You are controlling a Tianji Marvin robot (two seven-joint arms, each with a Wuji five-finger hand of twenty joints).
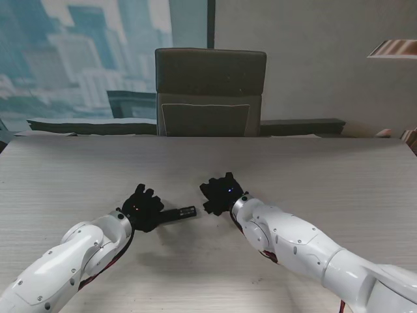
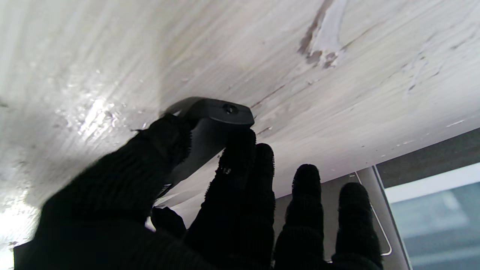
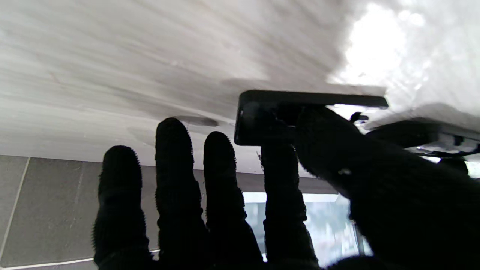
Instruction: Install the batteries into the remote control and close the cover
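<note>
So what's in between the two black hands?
In the stand view, only the end of the remote, sticking out of the left hand toward the right hand, then bare table.

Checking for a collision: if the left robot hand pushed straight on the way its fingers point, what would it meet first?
Probably the right robot hand. The left robot hand holds the remote pointing toward it across a small gap of bare table. Depth is hard to judge, so the remote's tip might pass just nearer to me.
</note>
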